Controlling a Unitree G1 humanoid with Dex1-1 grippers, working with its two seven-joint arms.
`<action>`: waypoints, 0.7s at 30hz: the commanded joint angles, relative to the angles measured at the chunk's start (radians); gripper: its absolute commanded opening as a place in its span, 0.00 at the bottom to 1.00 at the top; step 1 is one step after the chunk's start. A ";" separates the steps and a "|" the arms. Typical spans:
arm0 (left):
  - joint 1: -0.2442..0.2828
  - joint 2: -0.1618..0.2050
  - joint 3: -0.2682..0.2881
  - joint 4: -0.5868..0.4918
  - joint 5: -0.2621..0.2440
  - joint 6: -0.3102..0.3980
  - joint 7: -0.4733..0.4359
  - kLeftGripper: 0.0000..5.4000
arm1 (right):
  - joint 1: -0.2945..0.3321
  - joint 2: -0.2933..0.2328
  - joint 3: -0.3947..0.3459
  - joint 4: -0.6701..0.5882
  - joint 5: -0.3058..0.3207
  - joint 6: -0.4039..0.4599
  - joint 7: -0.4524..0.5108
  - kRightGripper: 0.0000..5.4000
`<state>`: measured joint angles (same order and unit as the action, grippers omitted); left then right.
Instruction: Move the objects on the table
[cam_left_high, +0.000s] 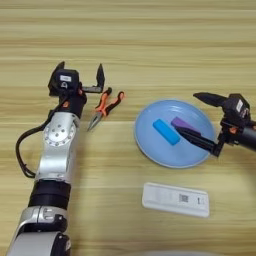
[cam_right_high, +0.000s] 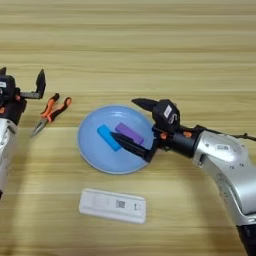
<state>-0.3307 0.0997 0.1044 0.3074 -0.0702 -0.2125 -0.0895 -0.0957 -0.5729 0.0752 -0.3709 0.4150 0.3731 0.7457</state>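
Right gripper spread wide over purple block on blue plate; left gripper released beside pliers.

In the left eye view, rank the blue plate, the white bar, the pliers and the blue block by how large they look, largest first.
1. Blue plate
2. White bar
3. Pliers, shorter and thinner than the bar
4. Blue block, plainly the smallest
All lie flat on the table, so nearness hardly skews the order.
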 joint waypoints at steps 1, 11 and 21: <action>0.001 -0.002 -0.001 0.001 -0.003 -0.005 -0.002 1.00 | -0.071 0.002 -0.004 -0.021 0.001 0.198 -0.097 0.99; 0.002 -0.004 -0.001 -0.003 -0.003 -0.002 0.001 1.00 | -0.095 0.069 0.035 -0.124 0.022 0.443 -0.231 0.99; 0.006 -0.007 0.000 -0.010 -0.003 -0.003 0.004 1.00 | -0.062 0.078 0.151 -0.119 -0.034 0.471 -0.257 0.99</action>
<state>-0.3304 0.0949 0.1046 0.3055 -0.0705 -0.2128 -0.0878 -0.1675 -0.4961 0.2010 -0.5121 0.4080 0.8421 0.4952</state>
